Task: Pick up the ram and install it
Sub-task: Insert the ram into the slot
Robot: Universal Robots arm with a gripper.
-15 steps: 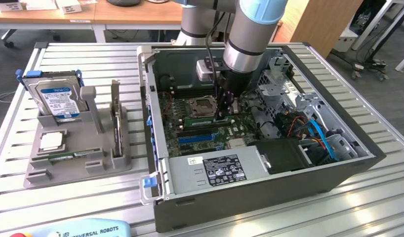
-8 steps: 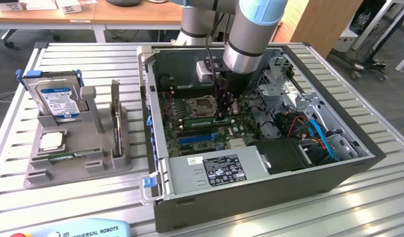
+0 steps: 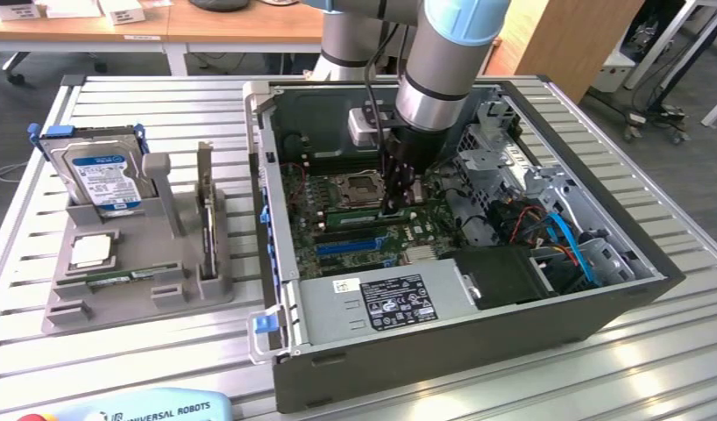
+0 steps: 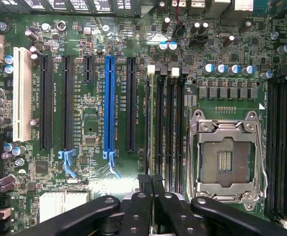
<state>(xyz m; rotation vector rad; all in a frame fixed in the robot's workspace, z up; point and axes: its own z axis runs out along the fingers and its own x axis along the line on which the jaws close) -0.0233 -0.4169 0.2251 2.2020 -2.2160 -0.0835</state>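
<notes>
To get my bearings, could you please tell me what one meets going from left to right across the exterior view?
Blue-labelled hard drive → open processor socket → hand → blue cables.

Thin ram (image 4: 152, 129), apparently upright on motherboard (image 4: 91, 135)

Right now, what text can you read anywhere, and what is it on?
"UNIVERSAL ROBOTS": on the light-blue device, exterior view's lower left.
hard drive label: too blurred to read.
power supply sticker: too small to read.
motherboard printing: too small to read.
</notes>
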